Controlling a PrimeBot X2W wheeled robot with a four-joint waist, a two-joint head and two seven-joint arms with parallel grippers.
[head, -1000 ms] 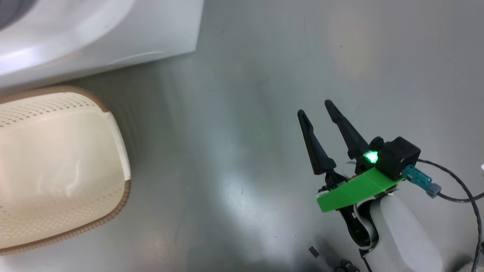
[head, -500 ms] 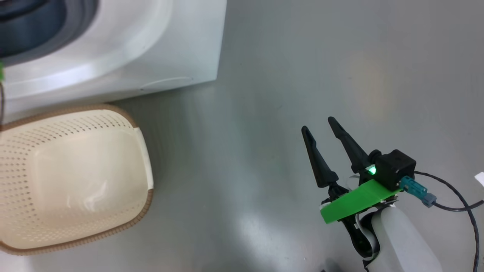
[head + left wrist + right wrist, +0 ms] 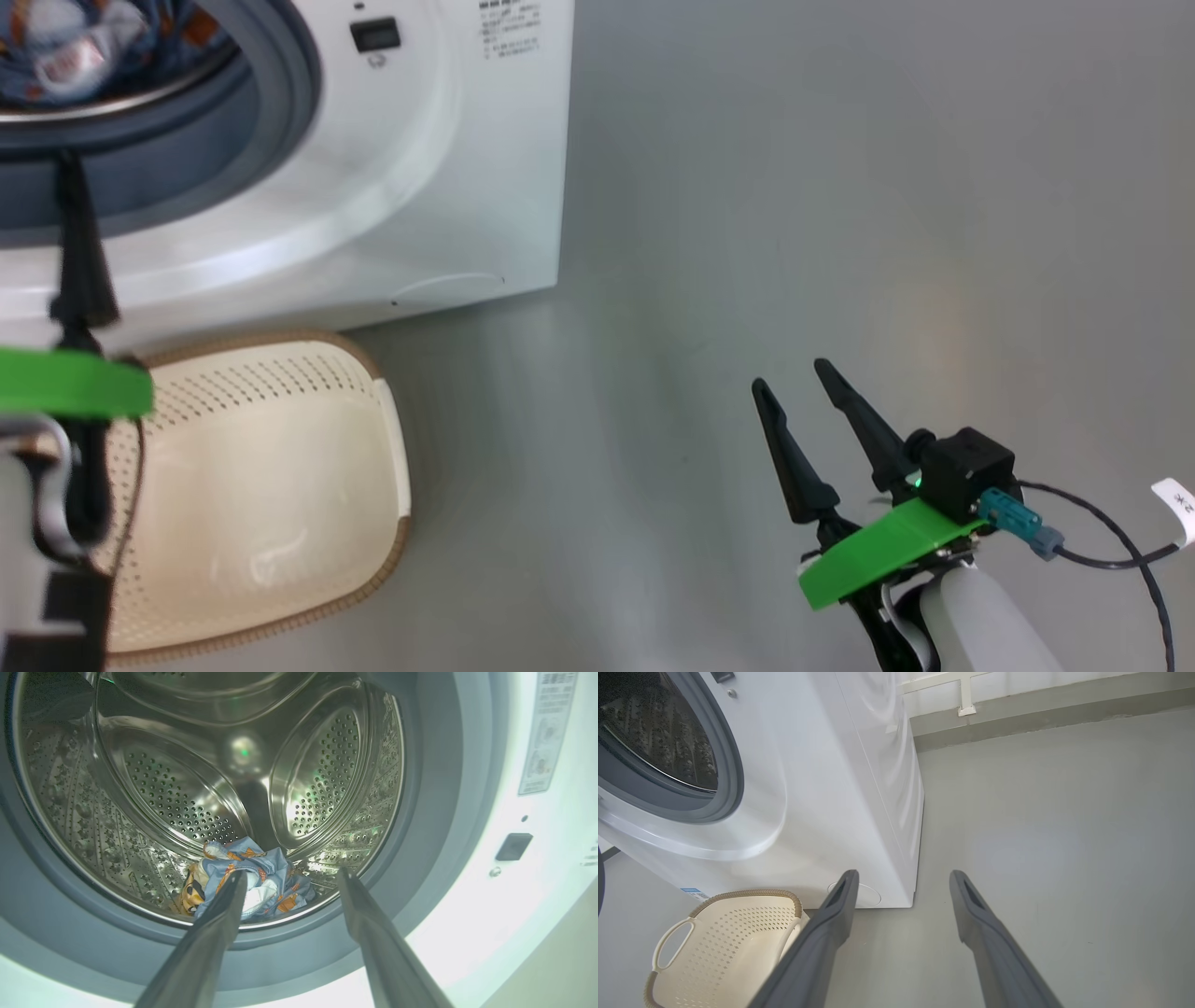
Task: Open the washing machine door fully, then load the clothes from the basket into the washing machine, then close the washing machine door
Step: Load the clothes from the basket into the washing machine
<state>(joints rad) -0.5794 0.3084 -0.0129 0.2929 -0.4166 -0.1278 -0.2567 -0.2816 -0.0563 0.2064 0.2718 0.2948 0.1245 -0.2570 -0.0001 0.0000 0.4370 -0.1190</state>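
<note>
The washing machine [image 3: 448,159] stands with its doorway open and the door out of view. Light blue clothes [image 3: 261,882] with orange prints lie at the bottom of the steel drum [image 3: 187,802]; in the head view the clothes [image 3: 84,47] show at the top left. My left gripper [image 3: 292,873] is open and bare, pointing into the drum mouth just outside the grey gasket [image 3: 420,858]; one finger [image 3: 79,252] shows at the left edge. The cream basket [image 3: 280,485] sits on the floor before the machine with nothing in it. My right gripper [image 3: 789,373] hangs open and bare over the floor, far right of the basket [image 3: 728,947].
Grey floor [image 3: 794,187] stretches to the right of the machine. A round flap [image 3: 866,896] sits low on the machine's front by the basket. A wall with a skirting strip [image 3: 1041,700] runs behind. A black cable [image 3: 1111,551] trails from my right wrist.
The camera has tilted up, bringing the drum mouth and clothes into the picture. My left gripper has come into view at the left edge. Both grippers stay open.
</note>
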